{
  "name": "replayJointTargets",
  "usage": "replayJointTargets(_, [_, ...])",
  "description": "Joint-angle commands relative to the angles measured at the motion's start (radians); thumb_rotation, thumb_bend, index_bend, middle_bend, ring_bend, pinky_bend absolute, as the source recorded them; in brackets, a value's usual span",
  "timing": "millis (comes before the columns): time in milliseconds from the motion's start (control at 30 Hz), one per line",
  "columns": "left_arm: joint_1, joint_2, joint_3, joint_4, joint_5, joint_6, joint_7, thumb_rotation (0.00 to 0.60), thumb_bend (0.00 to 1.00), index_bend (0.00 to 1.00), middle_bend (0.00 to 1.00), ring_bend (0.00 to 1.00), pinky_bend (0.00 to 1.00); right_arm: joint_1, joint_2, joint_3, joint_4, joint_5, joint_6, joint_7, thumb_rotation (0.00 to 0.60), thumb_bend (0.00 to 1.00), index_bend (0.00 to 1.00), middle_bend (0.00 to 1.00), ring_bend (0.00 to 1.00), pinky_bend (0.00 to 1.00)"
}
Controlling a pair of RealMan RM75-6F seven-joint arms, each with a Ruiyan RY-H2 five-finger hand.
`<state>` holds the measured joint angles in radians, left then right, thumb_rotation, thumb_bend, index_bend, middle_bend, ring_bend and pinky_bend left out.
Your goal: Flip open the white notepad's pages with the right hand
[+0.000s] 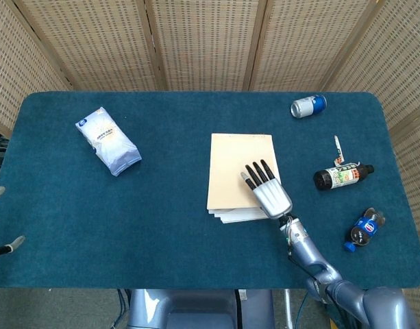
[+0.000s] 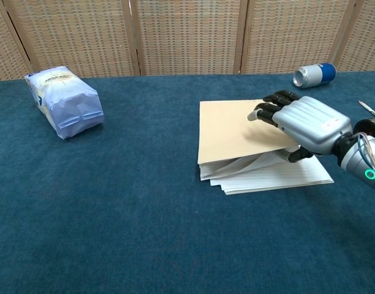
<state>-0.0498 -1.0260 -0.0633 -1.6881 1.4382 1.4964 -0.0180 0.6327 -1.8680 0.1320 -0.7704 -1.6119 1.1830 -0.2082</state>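
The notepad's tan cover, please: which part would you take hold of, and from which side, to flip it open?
Probably its raised right edge, coming from the right. On the notepad the cover already tilts up there under the right hand, white pages fanning beneath, while its back edge stays down like a hinge.
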Motion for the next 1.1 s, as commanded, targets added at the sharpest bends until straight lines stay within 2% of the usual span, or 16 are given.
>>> replayJointTargets(33, [0.001, 0.000, 0.001, 0.000, 0.001, 0.001, -0.001, 0.600, 0.00, 0.00, 0.00, 0.00, 0.00, 0.005, 0.007, -0.014, 0.000, -0.014, 0.021, 0.018, 0.600, 0.54, 0.45, 0.47, 0.35, 0.36])
replayJointTargets(133, [0.002, 0.000, 0.002, -0.001, 0.004, 0.005, -0.002, 0.600, 0.00, 0.00, 0.00, 0.00, 0.00, 0.007, 0.010, -0.036, 0.016, -0.034, 0.042, 0.063, 0.600, 0.62, 0.59, 0.59, 0.46, 0.52])
replayJointTargets(233, [0.003, 0.000, 0.003, -0.002, 0.007, 0.007, -0.001, 0.600, 0.00, 0.00, 0.00, 0.00, 0.00, 0.008, 0.013, -0.054, 0.039, -0.048, 0.058, 0.105, 0.600, 0.66, 0.64, 0.64, 0.51, 0.57])
replayJointTargets(500, [0.001, -0.005, 0.005, -0.001, 0.008, 0.003, 0.010, 0.600, 0.00, 0.00, 0.00, 0.00, 0.00, -0.011, 0.050, -0.095, 0.061, -0.071, 0.105, 0.203, 0.600, 0.67, 0.66, 0.66, 0.53, 0.58])
replayJointTargets(800, [0.001, -0.010, 0.008, -0.003, 0.015, 0.007, 0.029, 0.600, 0.00, 0.00, 0.00, 0.00, 0.00, -0.061, 0.158, -0.178, -0.002, -0.129, 0.185, 0.323, 0.600, 0.67, 0.67, 0.66, 0.53, 0.58])
replayJointTargets(933, [0.001, -0.012, 0.010, -0.003, 0.020, 0.010, 0.033, 0.600, 0.00, 0.00, 0.00, 0.00, 0.00, -0.085, 0.218, -0.209, -0.076, -0.151, 0.219, 0.348, 0.600, 0.67, 0.67, 0.66, 0.53, 0.58])
replayJointTargets(1100, [0.002, -0.013, 0.012, -0.004, 0.026, 0.014, 0.035, 0.600, 0.00, 0.00, 0.00, 0.00, 0.00, -0.111, 0.336, -0.265, -0.247, -0.214, 0.282, 0.341, 0.600, 0.67, 0.67, 0.66, 0.54, 0.58])
